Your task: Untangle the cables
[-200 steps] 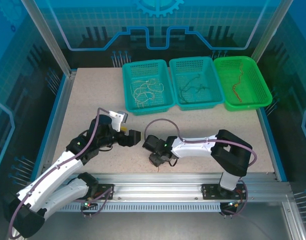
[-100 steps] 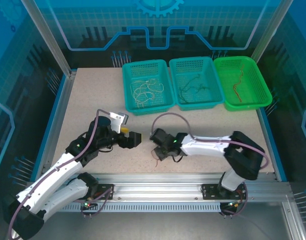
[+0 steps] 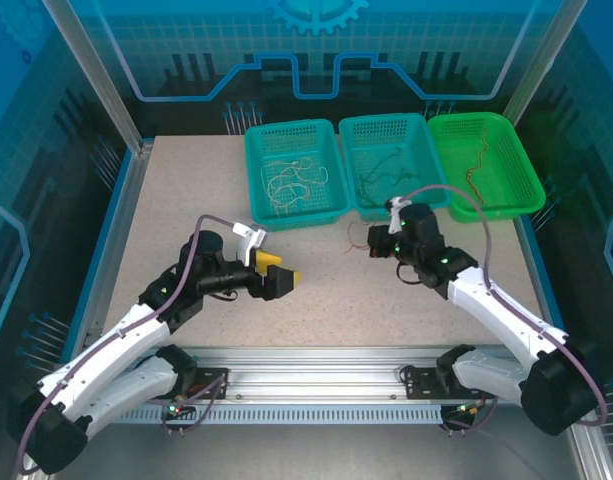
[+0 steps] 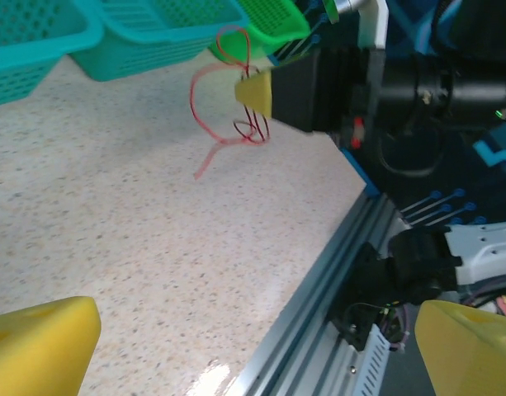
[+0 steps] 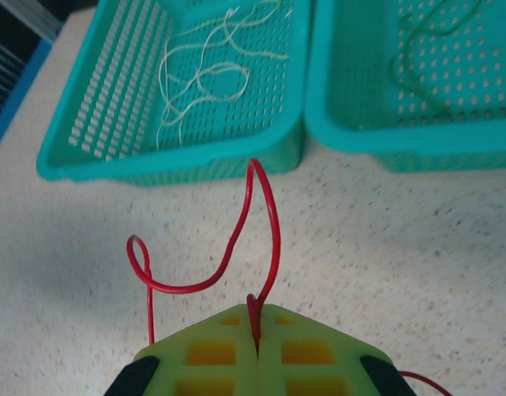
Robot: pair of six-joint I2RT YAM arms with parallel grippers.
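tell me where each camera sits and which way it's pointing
Top external: above and behind the arm bases, looking down on the table, the baskets, the left gripper and the right gripper.
Left wrist: on the left arm, facing across the table at the right gripper pinching the red cable; its own yellow fingertips frame the bottom corners.
Right wrist: on the right arm, facing the teal baskets and the white cables; its own gripper sits at the bottom.
Shared: both wrist views show the red cable.

Red cable (image 5: pixel 275 231) curled, held aloft; white cables (image 5: pixel 205 78) loose in teal basket (image 5: pixel 170 165).
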